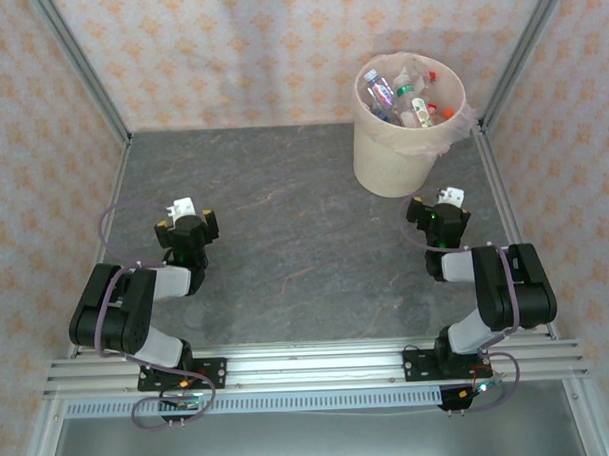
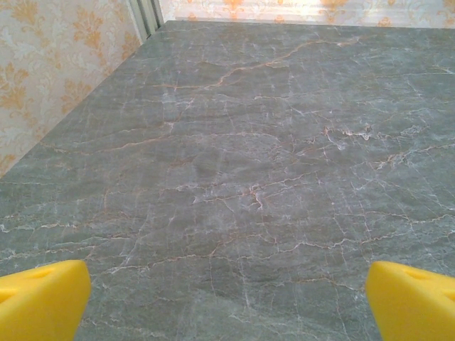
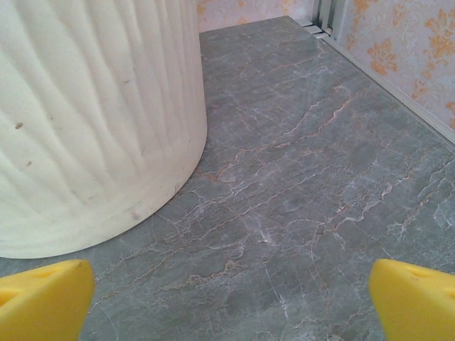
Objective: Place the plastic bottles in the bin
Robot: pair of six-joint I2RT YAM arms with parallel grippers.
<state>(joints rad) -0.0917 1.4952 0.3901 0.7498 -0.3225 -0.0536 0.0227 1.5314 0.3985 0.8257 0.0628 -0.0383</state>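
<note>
Item 1, left gripper (image 2: 227,307): your yellow fingertips (image 2: 41,300) sit at 8 and 4 o'clock in the wrist view. They are spread wide and released, with bare grey veined table (image 2: 234,163) between them. In the top view you find this gripper (image 1: 187,220) at about 9 o'clock from the table's centre, pointing toward 12 o'clock and well apart from the bin.

Item 2, right gripper (image 3: 227,307): the yellow fingertips (image 3: 416,302) are likewise parted to the lower corners of the wrist view, released and grasping nothing, above bare table. In the top view this gripper (image 1: 442,208) lies at about 3 o'clock from the table's centre.

Item 3, bin (image 1: 390,160): a round, pale cream bucket standing upright on the table, near the right gripper at its 11 o'clock. In the right wrist view its ribbed wall (image 3: 92,121) rises at 10 o'clock. A thin bag (image 1: 463,117) is folded over its rim.

Item 4, plastic bottles (image 1: 405,99): clear, heaped inside the bin up to the rim, with red, green and orange caps and one blue label visible.

Item 5, surroundings: orange-patterned wallpaper (image 1: 238,50) on three sides, and an aluminium rail (image 1: 319,368) at 6 o'clock carrying both arm bases.
</note>
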